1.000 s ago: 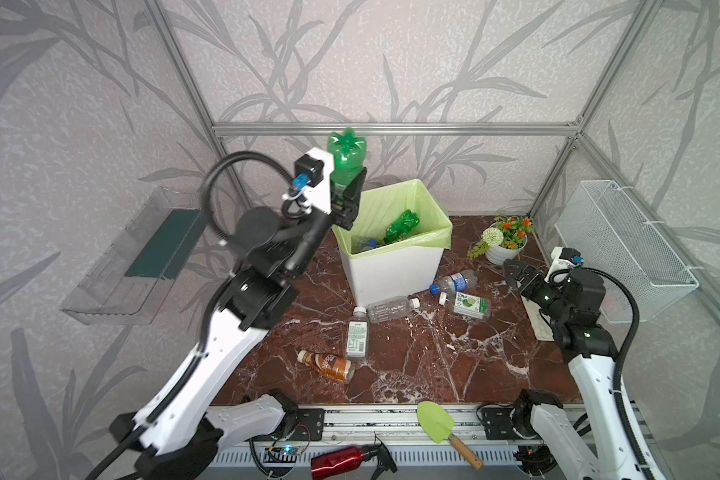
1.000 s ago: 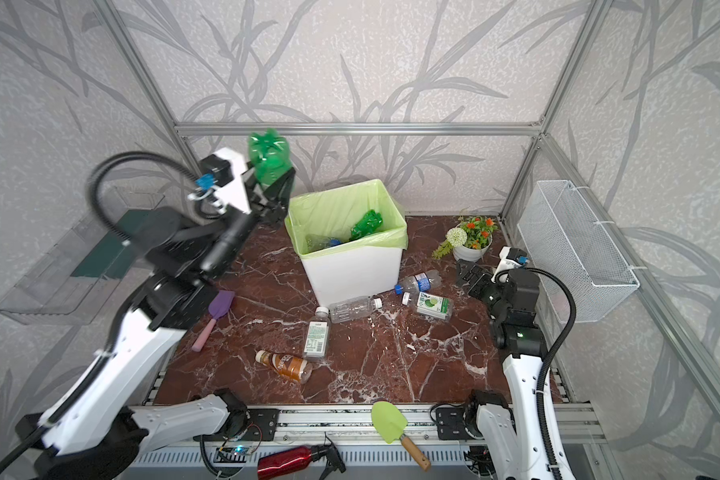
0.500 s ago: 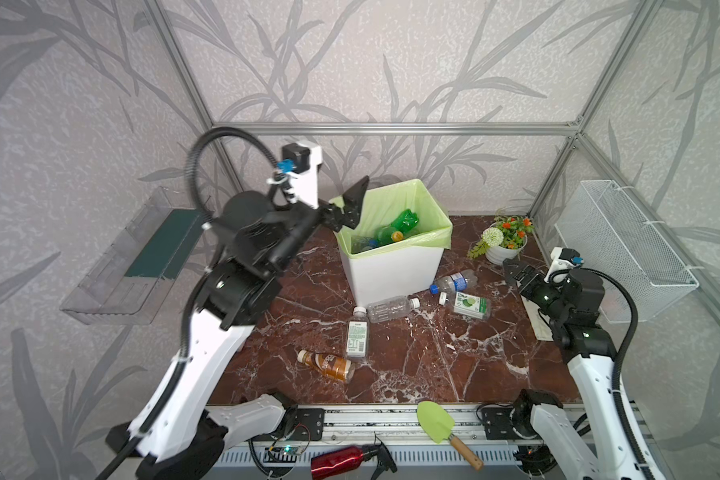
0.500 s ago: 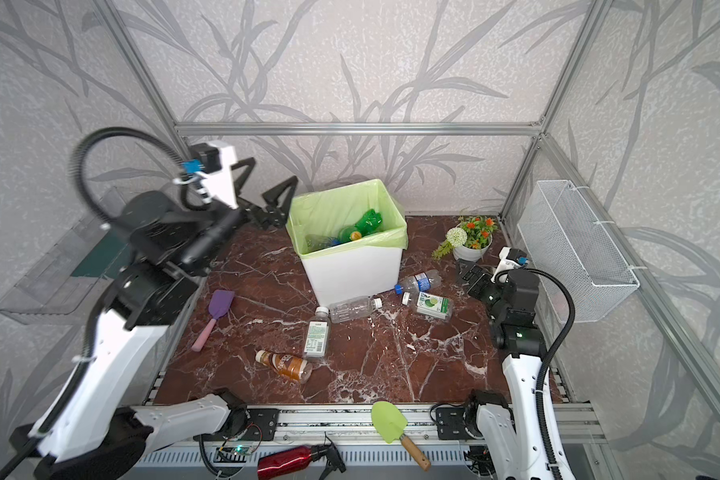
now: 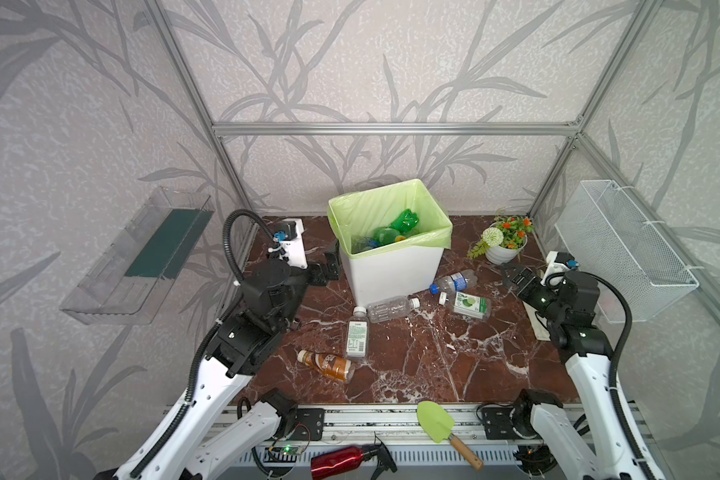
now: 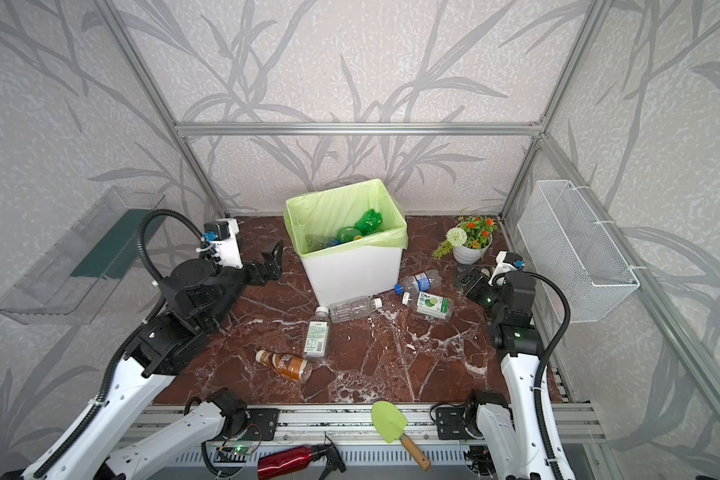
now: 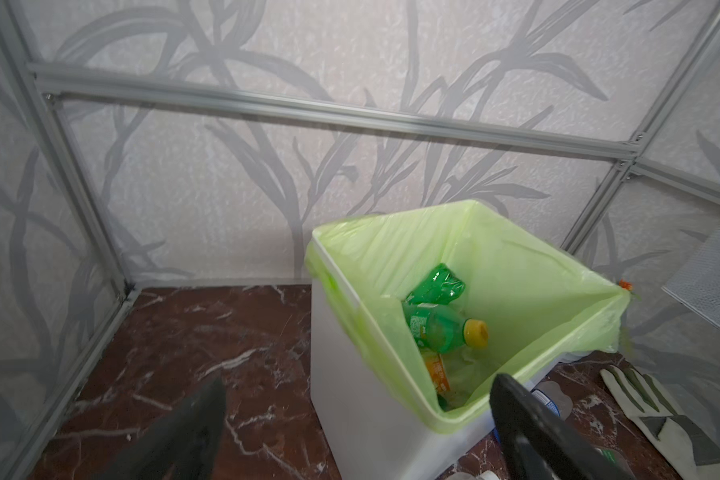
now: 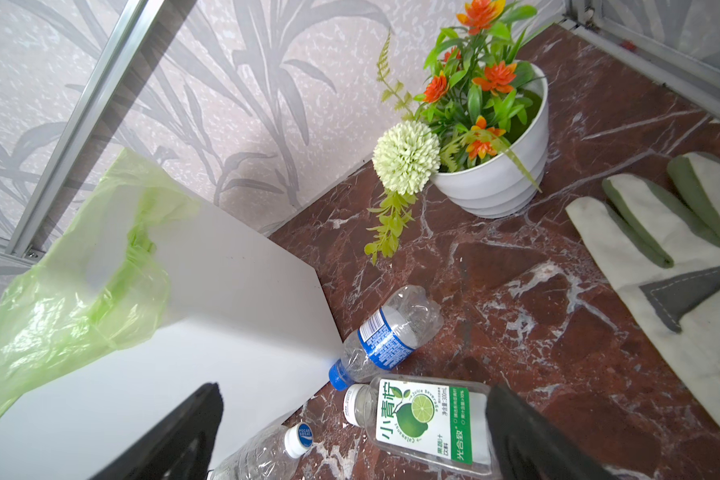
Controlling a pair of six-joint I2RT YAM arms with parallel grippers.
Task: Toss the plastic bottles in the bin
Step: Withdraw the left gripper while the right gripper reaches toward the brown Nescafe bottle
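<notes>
The white bin [image 5: 391, 272] with its light-green bag stands at the back middle, and green plastic bottles [image 5: 404, 220] lie inside it [image 7: 437, 328]. More plastic bottles lie on the marble floor in front: a clear one [image 5: 391, 307], a white-labelled one [image 5: 357, 334], a brown one [image 5: 327, 363], a blue-labelled one [image 8: 387, 336] and a lime-labelled one [image 8: 425, 419]. My left gripper [image 5: 329, 262] [image 7: 360, 380] is open and empty, low beside the bin's left wall. My right gripper [image 5: 512, 276] [image 8: 352, 388] is open and empty, to the right of the lime-labelled bottle.
A white flower pot [image 5: 501, 245] stands at the back right, and a glove [image 8: 661, 266] lies beside it. A wire-mesh basket [image 5: 624, 249] hangs on the right wall, a clear tray [image 5: 142, 257] on the left. A green trowel [image 5: 437, 422] and a red spray bottle [image 5: 341, 463] lie on the front rail.
My left gripper opened above the bin and the green bottle fell in. The left arm then dropped down and back to the bin's left side. The right arm stayed still.
</notes>
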